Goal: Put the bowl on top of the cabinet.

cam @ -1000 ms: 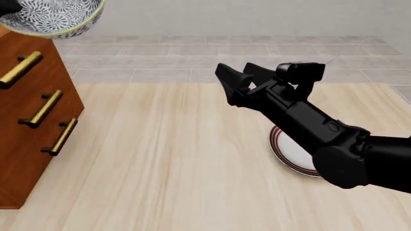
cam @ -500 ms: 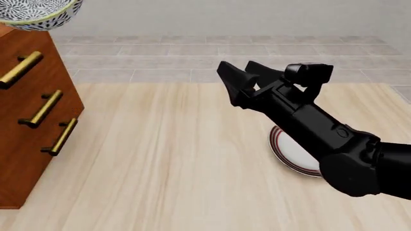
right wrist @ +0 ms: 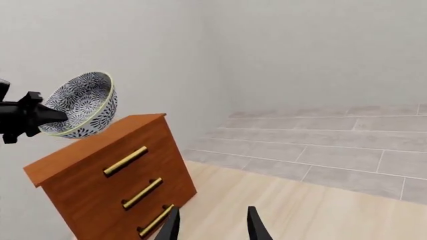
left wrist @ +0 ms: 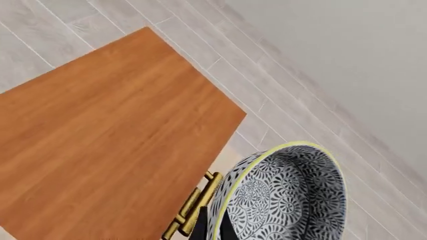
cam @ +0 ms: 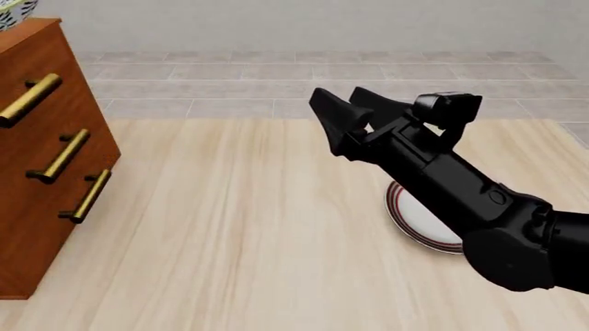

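Observation:
The bowl, white with a dense dark floral pattern and a yellow-green rim, hangs tilted in the air just above the top of the cabinet. My left gripper is shut on its rim. In the left wrist view the bowl fills the foreground beyond the dark fingers, with the cabinet top below it. In the front view only a sliver of the bowl shows at the top left corner, over the cabinet. My right gripper is open and empty over the table's middle.
A flat white plate with red rings lies on the light wood table, partly hidden under my right arm. The cabinet's brass bar handles face the table. Grey tiled floor and a pale wall lie beyond.
The bowl has moved left and almost out of the front view, further over the cabinet. The right arm has barely shifted.

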### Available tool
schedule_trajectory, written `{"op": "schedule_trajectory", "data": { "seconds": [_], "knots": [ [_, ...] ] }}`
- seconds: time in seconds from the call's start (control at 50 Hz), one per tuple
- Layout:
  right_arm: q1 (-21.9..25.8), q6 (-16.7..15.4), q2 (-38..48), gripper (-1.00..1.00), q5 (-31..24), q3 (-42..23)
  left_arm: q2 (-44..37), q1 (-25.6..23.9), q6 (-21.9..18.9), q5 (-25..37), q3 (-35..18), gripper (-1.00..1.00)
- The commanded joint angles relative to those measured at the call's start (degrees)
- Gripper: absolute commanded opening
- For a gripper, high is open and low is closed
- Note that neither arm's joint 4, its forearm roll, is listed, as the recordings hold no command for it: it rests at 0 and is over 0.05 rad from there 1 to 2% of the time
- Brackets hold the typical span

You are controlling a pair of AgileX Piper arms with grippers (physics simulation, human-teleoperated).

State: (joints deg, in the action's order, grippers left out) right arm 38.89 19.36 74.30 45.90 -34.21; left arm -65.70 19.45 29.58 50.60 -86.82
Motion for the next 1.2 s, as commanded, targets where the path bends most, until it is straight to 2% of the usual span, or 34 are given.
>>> {"op": "schedule_trajectory", "data": {
  "seconds": [0.02,0.18,0.52,0.88,1.2],
  "knots": [
    [0.13,0.20,-0.04,1.00,0.30,0.11,-1.05,5.34,-1.92,4.38,-3.99,-1.00],
    [0.15,0.16,0.30,1.00,0.45,0.07,-1.62,8.96,-1.49,4.31,-4.07,-1.00],
    [1.75,-0.83,-2.38,1.00,-0.71,0.51,-2.54,16.60,-0.99,1.12,0.76,-1.00],
    [1.70,-0.98,-2.81,1.00,-0.58,0.92,-3.36,18.94,-0.07,-0.98,3.29,-1.00],
    [1.51,-0.89,-2.90,1.00,-0.59,0.82,-3.66,21.48,-0.97,-2.58,5.31,-1.00]
  ]
}}
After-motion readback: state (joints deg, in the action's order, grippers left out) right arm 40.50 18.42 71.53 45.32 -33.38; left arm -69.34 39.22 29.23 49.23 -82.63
